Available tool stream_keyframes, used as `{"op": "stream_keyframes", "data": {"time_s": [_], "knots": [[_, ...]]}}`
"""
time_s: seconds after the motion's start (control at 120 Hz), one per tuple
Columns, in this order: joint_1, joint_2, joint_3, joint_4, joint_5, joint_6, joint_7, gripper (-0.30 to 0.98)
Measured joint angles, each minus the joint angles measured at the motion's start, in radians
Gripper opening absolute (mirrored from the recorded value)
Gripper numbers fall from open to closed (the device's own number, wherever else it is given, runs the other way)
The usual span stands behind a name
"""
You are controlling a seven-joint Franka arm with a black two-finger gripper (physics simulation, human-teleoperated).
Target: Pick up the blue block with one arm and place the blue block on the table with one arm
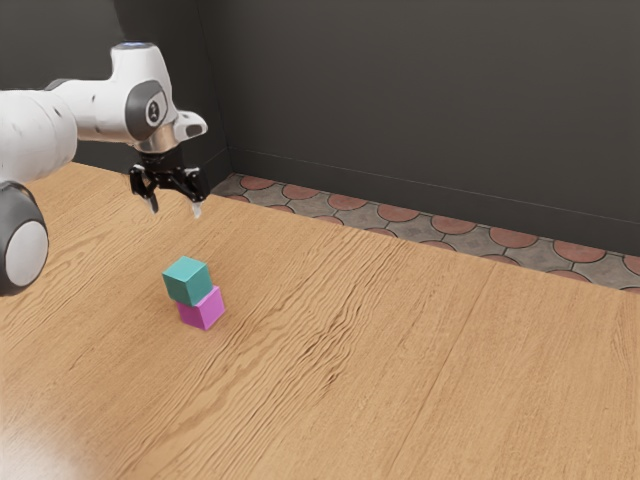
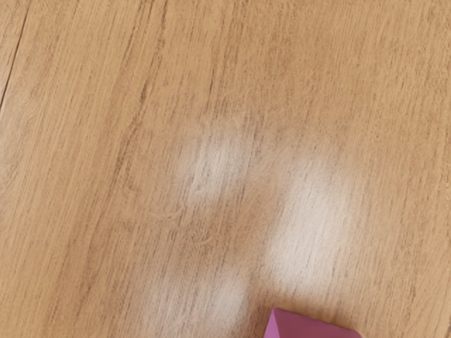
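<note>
Teal cube atop magenta cube, yikes
Black gripper wide open, empty; sloppy reach toward exterior-view 6 o'clock could topple 'em.

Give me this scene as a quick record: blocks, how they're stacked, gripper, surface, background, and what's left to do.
upper block: blue block, teal-looking
lower block: magenta block
stacking: blue on top of magenta, slightly offset
gripper: open, raised above the table, holding nothing
surface: wood-grain table
background: dark walls; floor of reddish and gray tiles
left to do: pick up the blue block and put it on the table
</note>
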Motion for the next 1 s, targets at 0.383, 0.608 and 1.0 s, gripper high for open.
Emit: {"op": "stream_keyframes", "data": {"time_s": [0.383,0.608,1.0], "knots": [[-0.005,-0.142,-0.04,-0.285,-0.065,0.244,0.282,0.69],[-0.005,-0.214,-0.073,-0.423,-0.086,0.243,0.412,0.69],[-0.006,-0.213,-0.089,-0.44,0.022,0.205,0.482,0.69]]}}
